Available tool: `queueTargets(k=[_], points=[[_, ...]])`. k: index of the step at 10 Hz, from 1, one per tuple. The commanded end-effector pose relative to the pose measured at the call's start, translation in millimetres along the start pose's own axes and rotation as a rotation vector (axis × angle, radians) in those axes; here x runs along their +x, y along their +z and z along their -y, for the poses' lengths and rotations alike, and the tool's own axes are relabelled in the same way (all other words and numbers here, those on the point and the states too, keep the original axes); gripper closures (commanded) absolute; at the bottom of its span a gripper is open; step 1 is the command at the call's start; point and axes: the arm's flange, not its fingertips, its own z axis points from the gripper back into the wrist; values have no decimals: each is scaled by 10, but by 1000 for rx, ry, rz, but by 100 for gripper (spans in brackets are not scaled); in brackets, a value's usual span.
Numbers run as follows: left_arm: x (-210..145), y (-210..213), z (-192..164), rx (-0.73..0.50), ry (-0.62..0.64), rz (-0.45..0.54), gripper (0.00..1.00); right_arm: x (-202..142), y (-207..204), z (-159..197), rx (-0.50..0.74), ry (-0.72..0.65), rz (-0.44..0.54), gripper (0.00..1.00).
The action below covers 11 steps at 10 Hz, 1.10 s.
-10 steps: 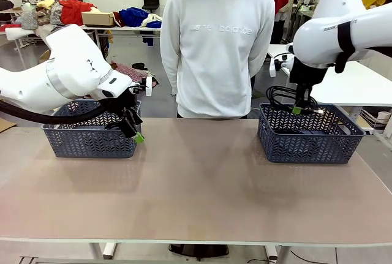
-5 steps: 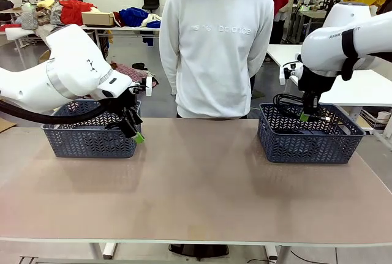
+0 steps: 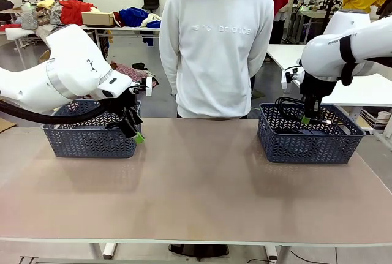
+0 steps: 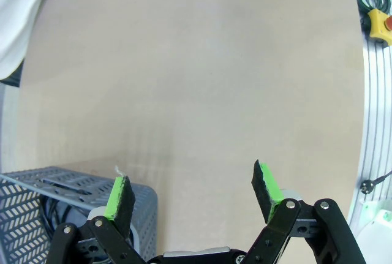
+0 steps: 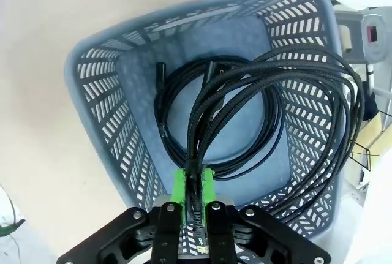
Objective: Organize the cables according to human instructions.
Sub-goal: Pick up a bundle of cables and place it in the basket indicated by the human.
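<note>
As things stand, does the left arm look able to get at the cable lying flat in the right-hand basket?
Probably not. The left gripper is open by the other basket, across the table. The right gripper, gripping a cable bundle, hangs directly over the flat coil in the right basket.

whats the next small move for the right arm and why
Probably open the right gripper fully and lift clear: its fingers pinch a bundle of thin black coiled cable strands over the blue-grey woven plastic basket, where another coil already lies.

The person's white sweatshirt (image 3: 216, 43) reads "new balance" across the chest (raised, tone-on-tone lettering).
</note>
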Motion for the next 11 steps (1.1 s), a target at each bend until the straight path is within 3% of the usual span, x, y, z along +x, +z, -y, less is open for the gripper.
queueTargets(k=[1, 2, 3, 4, 5, 6, 7, 8, 11], points=[[-19, 25, -11, -7, -10, -1, 0, -26, -22, 8, -8, 3, 4, 69], [-19, 25, -11, -7, -10, -1, 0, -23, -13, 11, -2, -6, 15, 50], [-19, 25, -11, -7, -10, -1, 0, -29, 17, 16, 0, -25, 34, 49], [-19, 25, -11, -7, -10, -1, 0, -29, 37, 16, -2, -29, 39, 31], [-19, 25, -11, -7, -10, -1, 0, -30, 42, 19, 1, -36, 42, 30], [-19, 25, -11, -7, -10, -1, 0, -32, 40, 18, 5, -37, 42, 11], [-19, 25, -11, -7, -10, -1, 0, -29, 35, 19, 10, -38, 37, 10], [-19, 25, -11, -7, -10, -1, 0, -27, 31, 20, 15, -38, 34, 0], [-19, 25, -11, -7, -10, -1, 0, 14, 11, 39, 7, -64, 27, 0]])
